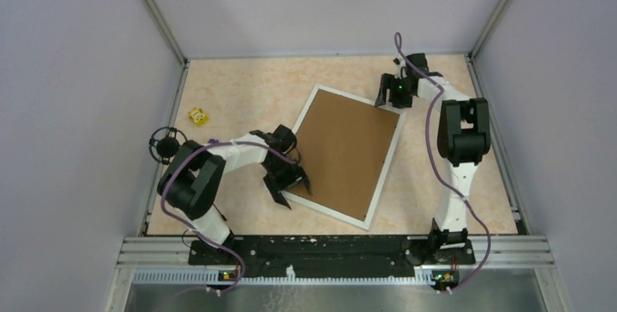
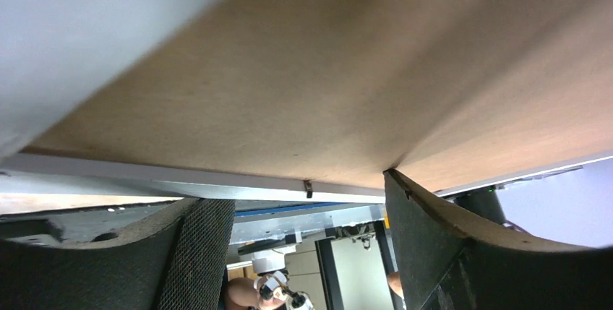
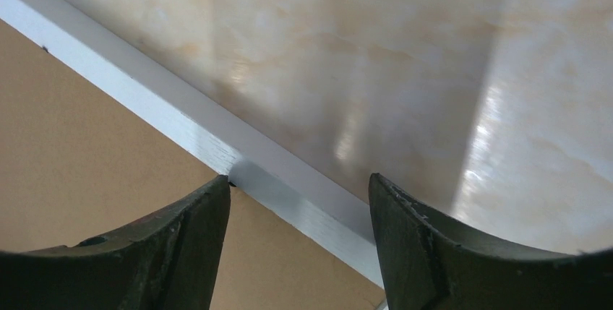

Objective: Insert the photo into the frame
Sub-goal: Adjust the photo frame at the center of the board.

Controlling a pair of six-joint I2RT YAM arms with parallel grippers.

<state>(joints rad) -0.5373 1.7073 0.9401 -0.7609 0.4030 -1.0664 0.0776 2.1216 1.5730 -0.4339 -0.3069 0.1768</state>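
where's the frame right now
Top view: the frame lies tilted mid-table, brown backing board up, the left gripper at its near-left corner and the right gripper at its far-right corner.

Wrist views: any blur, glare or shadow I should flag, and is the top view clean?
Left wrist: too close to the board, soft throughout, blurriest upper left. Right wrist: sharp on the frame, bright glare streaks on the table at right, a dark shadow along the frame's outer edge. Top view: evenly lit, sharp, faint shadows only.

The frame (image 1: 331,212), board (image 1: 348,152) inside, lies on table (image 1: 240,94).
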